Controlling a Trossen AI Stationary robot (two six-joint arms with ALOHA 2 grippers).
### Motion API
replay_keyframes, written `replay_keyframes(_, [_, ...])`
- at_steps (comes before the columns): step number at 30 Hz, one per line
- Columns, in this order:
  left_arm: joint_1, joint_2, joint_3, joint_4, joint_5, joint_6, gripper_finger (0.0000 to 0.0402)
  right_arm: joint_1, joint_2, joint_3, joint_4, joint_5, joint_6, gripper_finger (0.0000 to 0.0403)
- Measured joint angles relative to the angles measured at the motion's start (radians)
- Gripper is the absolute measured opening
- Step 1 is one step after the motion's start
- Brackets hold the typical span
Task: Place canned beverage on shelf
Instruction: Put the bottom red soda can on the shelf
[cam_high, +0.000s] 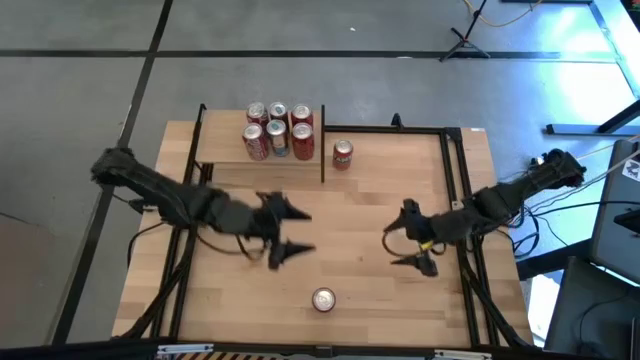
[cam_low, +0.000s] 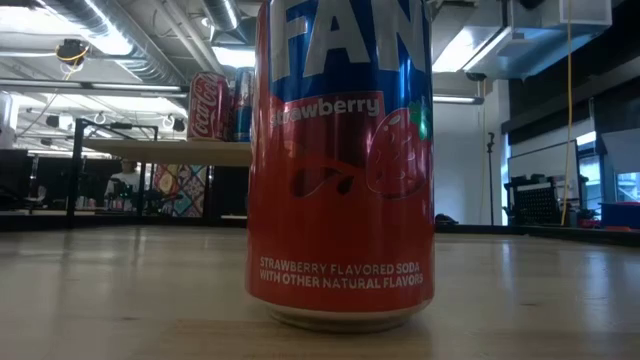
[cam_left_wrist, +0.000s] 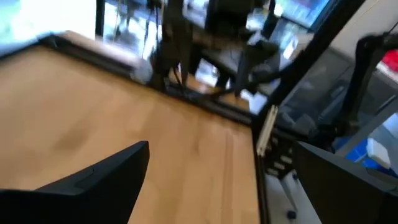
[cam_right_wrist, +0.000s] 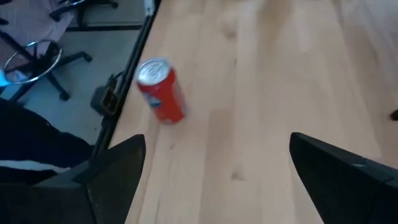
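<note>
A red strawberry soda can (cam_high: 323, 299) stands upright on its base near the table's near edge; it fills the low view (cam_low: 342, 160) and shows in the right wrist view (cam_right_wrist: 161, 91). The shelf (cam_high: 262, 150), a light-wood board on black posts, stands at the far left with several cans (cam_high: 278, 130) on it. Another red can (cam_high: 342, 154) stands on the table just right of the shelf. My left gripper (cam_high: 297, 231) is open and empty at the table's middle left. My right gripper (cam_high: 408, 244) is open and empty at the middle right, farther from the near edge than the soda can.
A black metal frame (cam_high: 455, 190) runs along the table's sides and far edge. Bare tabletop lies between the two grippers and around the near can. Beyond the table are chairs and room clutter (cam_right_wrist: 37, 62).
</note>
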Motion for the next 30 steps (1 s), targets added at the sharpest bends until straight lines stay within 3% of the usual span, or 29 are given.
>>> replay_keyframes(5, [-0.103,0.169,0.079,-0.004,-0.083,-0.078,0.0387,0.102,0.000,0.000,-0.035,0.025,0.064,0.0386])
replay_keyframes(13, [-0.183,0.446,0.239,-0.022,-0.127,0.011,0.0387,0.205,0.006,0.000,-0.041,0.019,0.152,0.0386])
replay_keyframes(21, [-0.215,0.552,0.247,-0.077,-0.124,-0.160,0.0387,0.252,0.013,0.000,-0.037,0.038,0.200,0.0386])
replay_keyframes(30, [-0.230,0.661,0.249,-0.078,-0.134,-0.177,0.0387,0.283,0.062,0.000,-0.035,0.085,0.222,0.0386])
